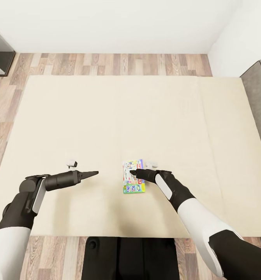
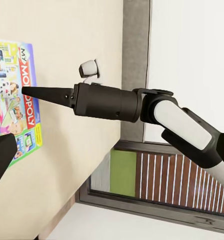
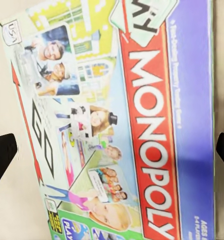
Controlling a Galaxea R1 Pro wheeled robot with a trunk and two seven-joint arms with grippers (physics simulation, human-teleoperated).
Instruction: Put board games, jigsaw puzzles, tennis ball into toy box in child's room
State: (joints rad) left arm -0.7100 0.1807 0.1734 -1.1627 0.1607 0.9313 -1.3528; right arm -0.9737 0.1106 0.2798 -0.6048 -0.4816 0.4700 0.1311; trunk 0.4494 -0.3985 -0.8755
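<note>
A wide cream bed (image 1: pixel 107 116) spreads out under me, wood-plank floor (image 1: pixel 107 64) beyond its far edge and a white wall behind that. On the mattress, close to my side and a little right of centre, lies one board game (image 1: pixel 133 177), a flat box with a white, green and blue Monopoly cover. Its long axis runs away from me, toward the far edge of the bed.

My right gripper (image 1: pixel 133 172) is directly over that box, reaching in from the right across its short width. In the right wrist view the cover (image 3: pixel 117 120) sits close below the camera, and my two dark fingertips (image 3: pixel 2 157) show at opposite edges of the picture, spread wide with the box's width between them; I am holding nothing there yet. I judge the jaws stand across the short side, which is the span they can close on.

My left gripper (image 1: pixel 92 172) hangs well apart from the box, out to its left, pointing toward it. From what I see its fingers are spread wide apart, so I read it as open and empty.

The right arm is clearly the nearer one, so the pick falls to it: lower, then close across the width
</note>
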